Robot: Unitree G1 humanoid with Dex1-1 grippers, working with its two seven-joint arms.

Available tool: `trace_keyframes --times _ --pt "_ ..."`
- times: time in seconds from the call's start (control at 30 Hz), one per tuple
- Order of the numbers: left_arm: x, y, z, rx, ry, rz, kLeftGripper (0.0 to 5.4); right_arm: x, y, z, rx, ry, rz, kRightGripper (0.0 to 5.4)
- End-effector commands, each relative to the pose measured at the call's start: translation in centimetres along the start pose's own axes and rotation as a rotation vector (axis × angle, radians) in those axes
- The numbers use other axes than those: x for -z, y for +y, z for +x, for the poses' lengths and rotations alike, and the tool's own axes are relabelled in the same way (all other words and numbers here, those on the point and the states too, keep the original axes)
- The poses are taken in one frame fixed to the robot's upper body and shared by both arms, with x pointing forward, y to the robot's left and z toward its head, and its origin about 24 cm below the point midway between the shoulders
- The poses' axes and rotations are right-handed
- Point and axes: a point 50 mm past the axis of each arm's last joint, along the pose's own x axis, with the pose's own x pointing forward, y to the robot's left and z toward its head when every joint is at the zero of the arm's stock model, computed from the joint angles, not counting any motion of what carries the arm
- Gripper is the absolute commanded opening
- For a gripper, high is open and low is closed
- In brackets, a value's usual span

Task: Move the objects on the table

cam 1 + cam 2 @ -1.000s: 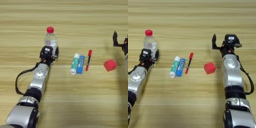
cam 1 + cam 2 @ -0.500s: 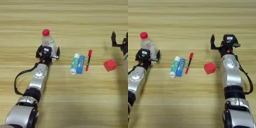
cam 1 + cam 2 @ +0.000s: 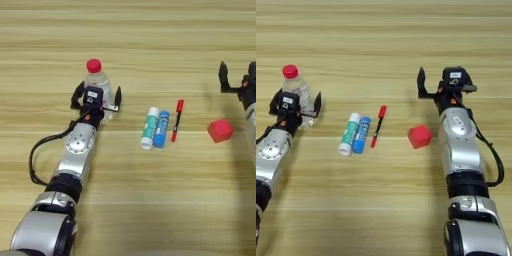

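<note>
Robot test bench: bare wooden table (image 3: 150,30), silver arms, few scattered props.

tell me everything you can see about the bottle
The bottle is small, of clear plastic with a red cap, standing upright on the table, left of the two tubes. No label shows, and what it holds cannot be told. The left gripper has its two black fingers open, one on either side of the bottle's lower body, which the gripper partly hides; contact is unclear.

Standing upright at left: clear red-capped bottle (image 3: 96,82); lying side by side mid-table (image 3: 150,200): green-and-white tube (image 3: 149,128), blue tube (image 3: 161,128), red-and-black marker (image 3: 176,120); sitting right: red cube (image 3: 220,130).
</note>
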Motion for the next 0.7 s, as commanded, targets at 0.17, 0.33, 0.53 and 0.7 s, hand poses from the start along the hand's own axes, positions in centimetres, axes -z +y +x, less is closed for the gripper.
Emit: trace_keyframes --times 0.17,0.33,0.53,0.7 --pt "-1.8 0.0 -0.2 -0.003 -0.108 0.006 5.37 0.0 0.4 0.0 -0.01 0.006 -0.001 5.4" --pt "-3.3 0.6 -0.2 -0.026 -0.2 0.025 5.37 0.0 0.5 0.0 -0.012 0.007 -0.002 5.4" --pt "-4.8 1.1 -0.3 -0.046 -0.284 0.031 5.37 0.0 1.0 -0.1 -0.034 0.002 -0.005 5.4" --pt "-5.8 0.9 -0.6 -0.029 -0.33 -0.01 5.37 0.2 1.4 -0.2 -0.056 0.009 -0.015 5.4"
